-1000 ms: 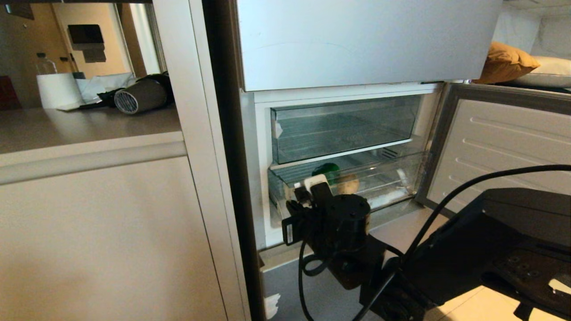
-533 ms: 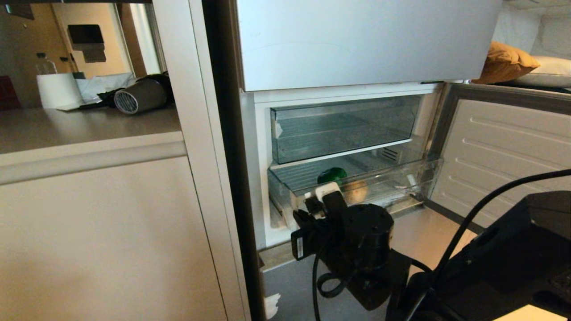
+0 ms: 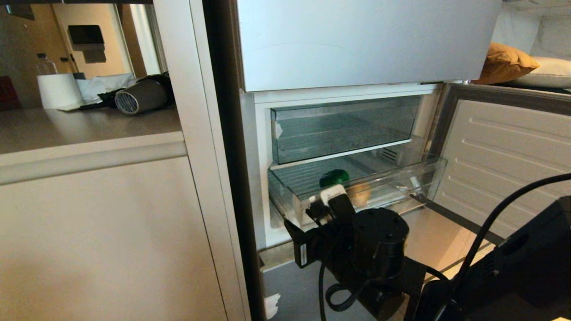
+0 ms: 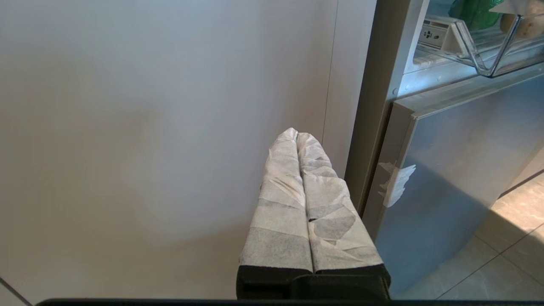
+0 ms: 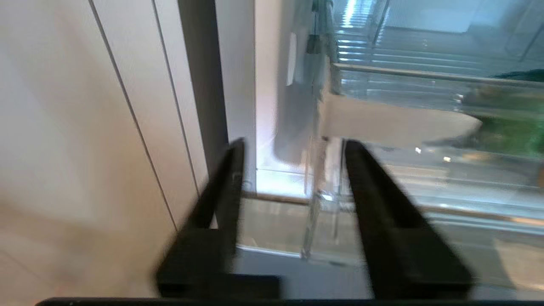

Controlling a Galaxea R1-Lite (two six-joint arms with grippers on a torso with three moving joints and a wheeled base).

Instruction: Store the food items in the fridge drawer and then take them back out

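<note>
Two foods, green pepper (image 3: 333,178) and bun (image 3: 359,192), inside fridge drawer (image 3: 392,189); right gripper (image 5: 293,148) fingers parted, empty.

We are in a home, at the kitchen end of a lived-in room. A fridge (image 3: 357,44) with matte silver door panels stands built in beside pale cabinet fronts (image 3: 111,240), its lower door (image 3: 504,147) swung open on clear plastic drawers (image 3: 370,187); a green pepper (image 3: 333,177) and a brown bun (image 3: 359,192) lie in the lower one. Left of the fridge we see a beige counter (image 3: 80,129), and near its far edge a roll of paper towel (image 3: 58,90), a plastic bottle (image 3: 44,63) and a grey hair dryer (image 3: 140,96). Behind the open door lie an orange cushion (image 3: 506,62) and a white pillow (image 3: 551,71). The floor (image 4: 514,238) is tiled.
</note>
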